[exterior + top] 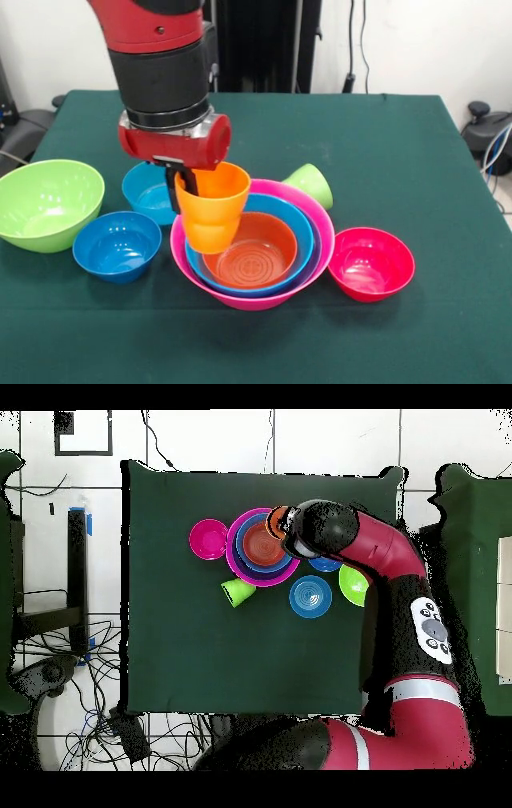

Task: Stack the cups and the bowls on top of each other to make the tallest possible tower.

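Observation:
My gripper [183, 184] is shut on the rim of the orange cup [212, 206], which it holds upright over the left side of the tower [250, 298]. The tower is a big pink bowl with purple, blue and orange bowls [250, 254] nested inside. Whether the cup's base touches the stack I cannot tell. The lime green cup [310, 185] lies on its side just behind the pink bowl. In the overhead view the arm covers most of the orange cup [276, 518] at the edge of the tower [240, 556], and the green cup [237, 592] lies beside it.
Loose bowls ring the stack: a red-pink bowl [370, 264] at its right, a dark blue bowl [117, 245] and a big lime green bowl [46, 204] at its left, and a sky blue bowl [146, 192] behind the gripper.

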Robot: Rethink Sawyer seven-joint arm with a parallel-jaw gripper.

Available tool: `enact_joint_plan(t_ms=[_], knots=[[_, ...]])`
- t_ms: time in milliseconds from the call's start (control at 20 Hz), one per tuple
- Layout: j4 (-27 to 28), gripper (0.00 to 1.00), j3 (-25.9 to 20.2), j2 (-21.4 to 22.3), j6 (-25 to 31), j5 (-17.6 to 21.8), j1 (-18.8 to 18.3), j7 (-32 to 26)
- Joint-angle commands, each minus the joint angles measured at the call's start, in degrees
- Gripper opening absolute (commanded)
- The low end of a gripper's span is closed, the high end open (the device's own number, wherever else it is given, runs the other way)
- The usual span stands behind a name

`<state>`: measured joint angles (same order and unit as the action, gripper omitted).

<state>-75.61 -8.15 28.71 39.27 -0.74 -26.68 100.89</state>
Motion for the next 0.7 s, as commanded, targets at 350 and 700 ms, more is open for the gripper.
enact_joint_plan(t_ms=[350, 700], knots=[[-10.82, 0.0, -4.78, -0.2, -7.96, 1.31, -1.18, 3.27], [-12.98, 0.0, -5.24, 0.17, -9.61, 0.41, -0.9, 4.52]])
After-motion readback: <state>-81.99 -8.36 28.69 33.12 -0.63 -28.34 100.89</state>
